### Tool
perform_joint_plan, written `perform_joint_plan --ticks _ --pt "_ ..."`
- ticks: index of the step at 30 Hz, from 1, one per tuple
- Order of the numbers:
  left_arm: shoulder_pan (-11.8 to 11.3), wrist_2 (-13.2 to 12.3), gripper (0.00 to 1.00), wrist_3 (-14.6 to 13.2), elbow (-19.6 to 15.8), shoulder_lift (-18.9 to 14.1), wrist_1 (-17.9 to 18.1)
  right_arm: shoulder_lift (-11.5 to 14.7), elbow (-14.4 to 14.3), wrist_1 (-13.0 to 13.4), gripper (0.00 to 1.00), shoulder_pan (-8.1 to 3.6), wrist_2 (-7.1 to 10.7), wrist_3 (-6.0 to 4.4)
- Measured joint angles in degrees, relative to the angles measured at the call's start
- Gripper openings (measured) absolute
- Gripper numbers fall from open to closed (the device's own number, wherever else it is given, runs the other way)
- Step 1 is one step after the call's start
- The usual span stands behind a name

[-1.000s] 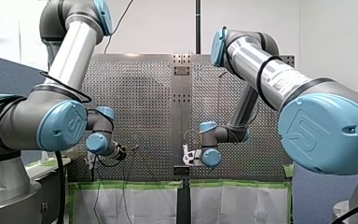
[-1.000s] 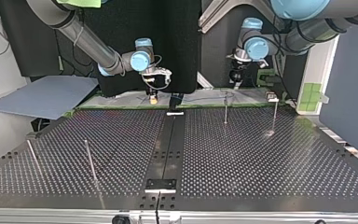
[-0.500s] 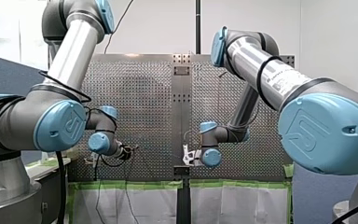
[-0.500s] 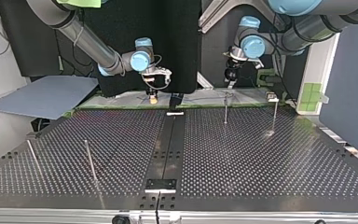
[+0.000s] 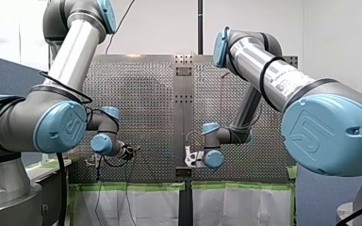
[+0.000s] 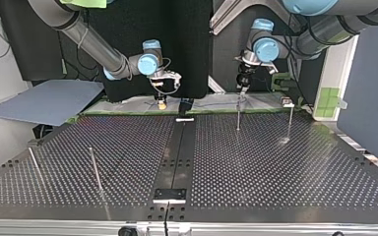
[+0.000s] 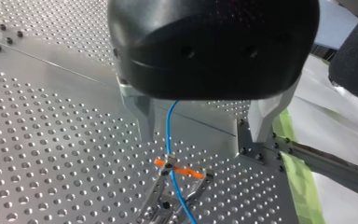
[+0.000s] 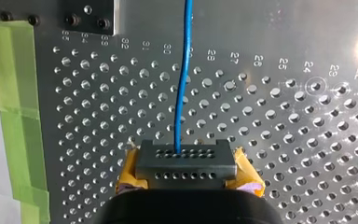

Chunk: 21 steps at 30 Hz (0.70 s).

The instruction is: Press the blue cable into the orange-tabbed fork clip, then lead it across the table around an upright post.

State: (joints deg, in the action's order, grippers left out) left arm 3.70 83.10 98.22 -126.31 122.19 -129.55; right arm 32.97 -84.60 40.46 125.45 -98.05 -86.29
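1. Step in hand: seating the blue cable (image 7: 168, 130) in the fork clip (image 7: 168, 196). The cable crosses the clip at its orange tab (image 7: 186, 171). Whether it is fully pressed home cannot be told.
2. The left end effector (image 7: 203, 133) hangs directly over the clip. Its metal fingers stand wide apart and grip nothing, and the cable passes between them.
3. The right end effector (image 8: 186, 165) appears clamped on the cable, which ends at the grey block between its yellow pads.
4. Next move, as a judgement: carry the cable across the counter (image 6: 275, 172) and around a post (image 6: 238, 115). Keep tension low so the cable does not lift out of the clip.
5. Orientation: the cable's long axis runs from under the left end effector, through the clip and onward. From the right end effector it points straight ahead with a slight bend.
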Motion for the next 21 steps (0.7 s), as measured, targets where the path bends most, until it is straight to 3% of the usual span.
perform_joint_plan --ticks 21 --pt "0.19 0.95 1.0 -0.72 -0.03 0.0 -0.9 -0.04 0.0 -0.35 0.0 -0.03 0.9 -0.21"
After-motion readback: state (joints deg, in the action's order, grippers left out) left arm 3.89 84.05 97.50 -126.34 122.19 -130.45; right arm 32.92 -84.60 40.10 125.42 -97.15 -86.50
